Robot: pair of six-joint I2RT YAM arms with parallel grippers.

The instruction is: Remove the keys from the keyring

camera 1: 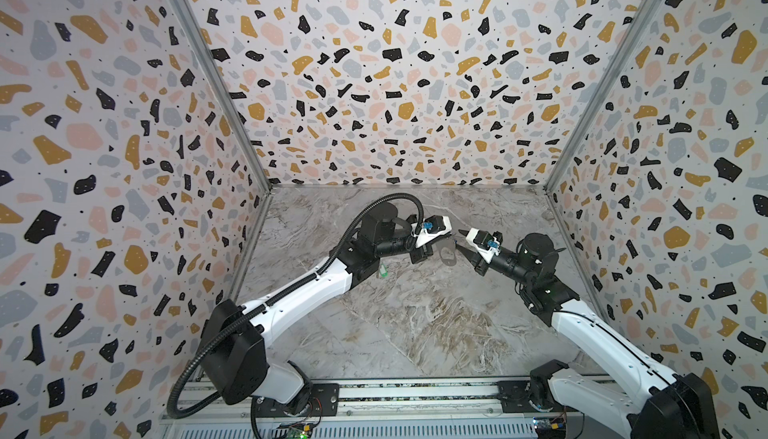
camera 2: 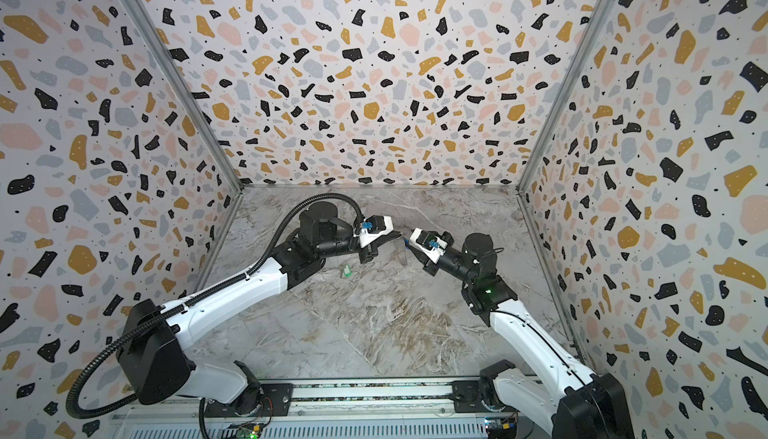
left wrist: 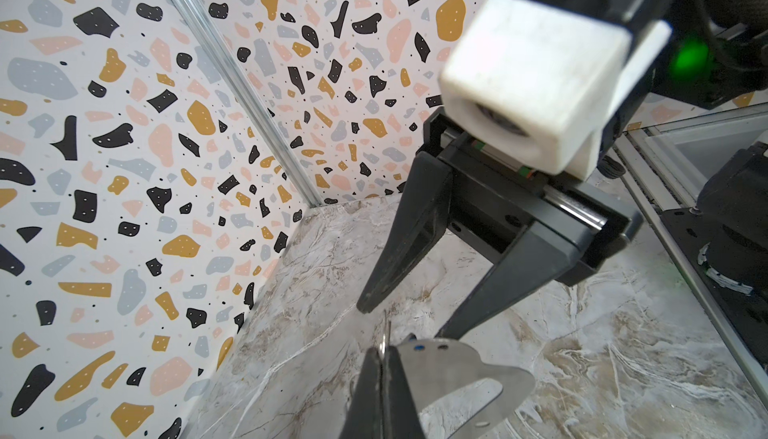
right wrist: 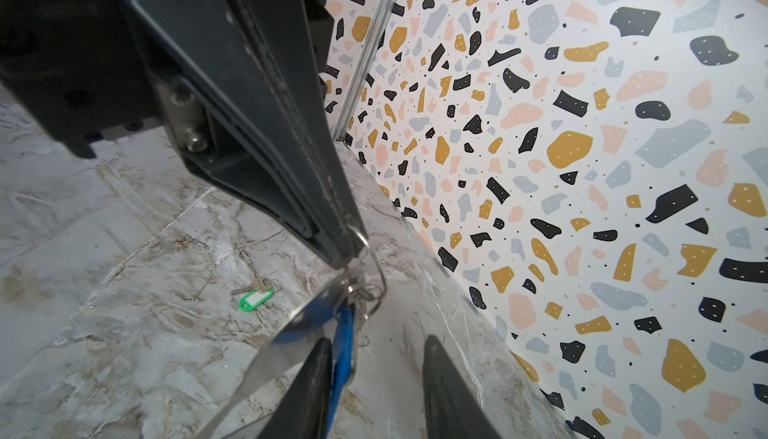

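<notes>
The keyring [left wrist: 457,364], a flat grey tab with an oval cut-out, hangs above the marble floor between both arms, as the top views show [camera 1: 446,256]. My left gripper [left wrist: 384,353] is shut on the thin wire loop at its end. From that loop hangs the key with the blue tag [right wrist: 343,353]. My right gripper [right wrist: 378,358] is open around the tag, which rests against one finger [right wrist: 316,383]; the other finger stands apart. The key with the green tag [right wrist: 255,293] lies loose on the floor, left of the grippers in both top views [camera 1: 383,269].
Terrazzo-patterned walls [camera 1: 395,83] close in the marble floor [camera 1: 415,324] on three sides. The back wall is a short way behind the grippers. The arms' bases sit on a rail [camera 1: 415,399] along the front edge.
</notes>
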